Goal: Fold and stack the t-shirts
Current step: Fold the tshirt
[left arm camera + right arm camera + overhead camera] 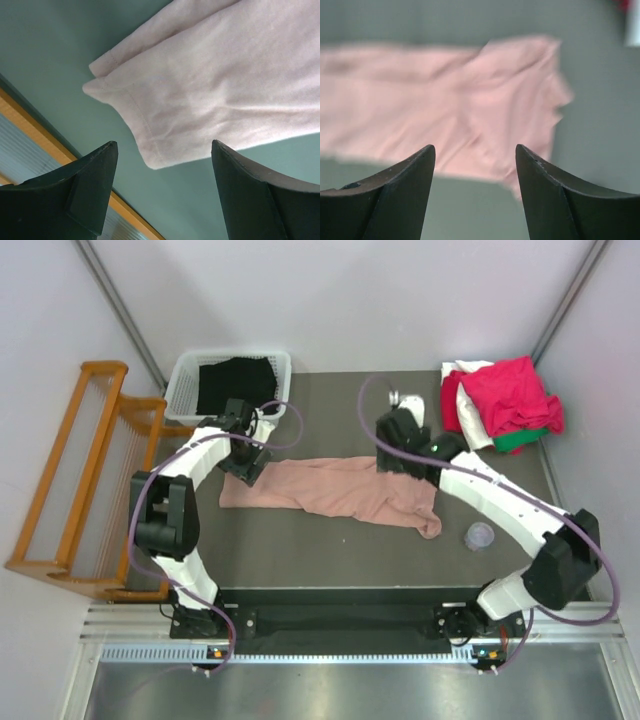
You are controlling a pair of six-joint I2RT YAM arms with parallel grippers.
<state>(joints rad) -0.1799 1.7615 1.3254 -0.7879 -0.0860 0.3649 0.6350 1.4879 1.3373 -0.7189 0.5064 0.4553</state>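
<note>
A dusty-pink t-shirt [335, 490] lies folded into a long strip across the middle of the dark table [330, 560]. My left gripper [246, 470] hovers open over the strip's left end. In its wrist view the hemmed corner [150, 145] sits just beyond the gap, and nothing is between the fingers [95, 185]. My right gripper [393, 462] stands open above the strip's right part. Its wrist view shows the blurred pink cloth [470, 110] below the empty gripper [474, 147]. More t-shirts are piled at the back right: crimson-pink [510, 390], white [466, 410] and green [522, 440].
A white basket [185, 380] holding black cloth [235, 380] stands at the back left. A wooden rack [75, 480] runs along the table's left side, and its orange edge [30, 130] shows in the left wrist view. A small clear cup [481, 536] sits front right.
</note>
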